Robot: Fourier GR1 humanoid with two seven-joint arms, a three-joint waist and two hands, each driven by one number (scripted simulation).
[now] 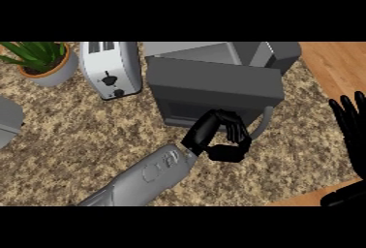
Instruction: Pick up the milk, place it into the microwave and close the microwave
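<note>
One left hand [223, 138], clenched on nothing visible, sits against the microwave door [207, 104], nearer than the open right hand [352, 131] resting at the right edge. Milk shows nowhere on the bench [85, 140]; it is probably behind that door.

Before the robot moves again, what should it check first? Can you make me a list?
1. The milk in sight: cannot tell, none shows anywhere.
2. The door shut: not ok, it looks swung out from the microwave.
3. The left hand at the door: ok, fingers curled by its front.
4. The right hand out of the way: ok, open, resting at the right edge.
5. The toaster and plant clear of the door: ok, both off to the left.
</note>
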